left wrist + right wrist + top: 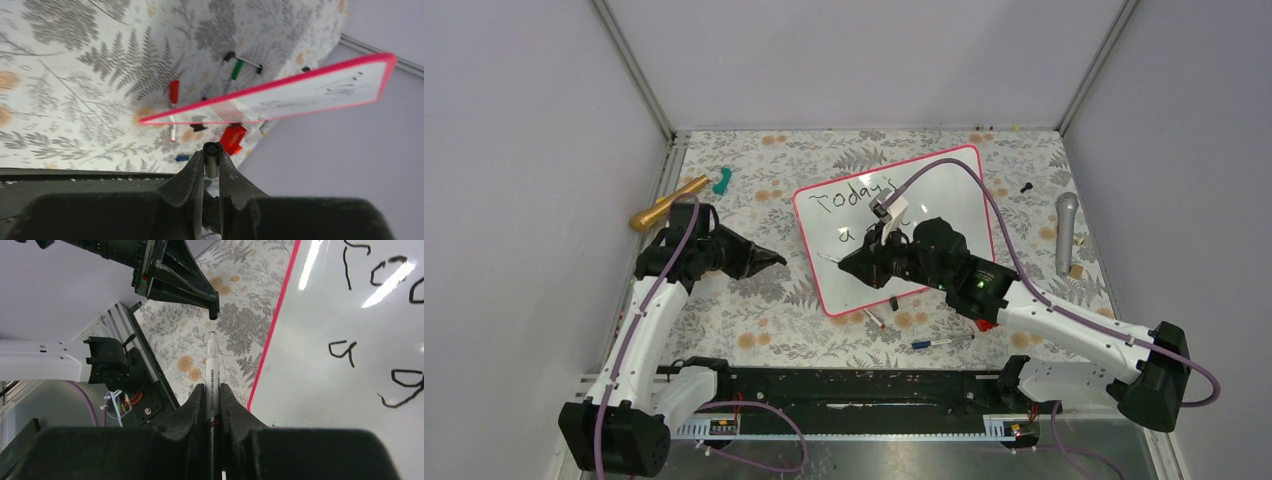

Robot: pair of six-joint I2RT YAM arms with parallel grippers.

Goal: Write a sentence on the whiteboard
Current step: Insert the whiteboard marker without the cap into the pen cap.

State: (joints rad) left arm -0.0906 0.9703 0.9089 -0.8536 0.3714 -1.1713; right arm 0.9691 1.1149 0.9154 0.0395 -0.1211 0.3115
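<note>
Your right gripper [212, 390]: clamped on a white marker [211, 360], over the whiteboard [959, 200] near its left edge. Your left gripper [212, 159]: pinching a dark cap [212, 149]. Whiteboard lies mid-right on the table [754, 300]; the sentence [856, 198] is partly hidden.

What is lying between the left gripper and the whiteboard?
Only a bare strip of floral tablecloth separates the left gripper from the whiteboard, as the top external view shows.
</note>
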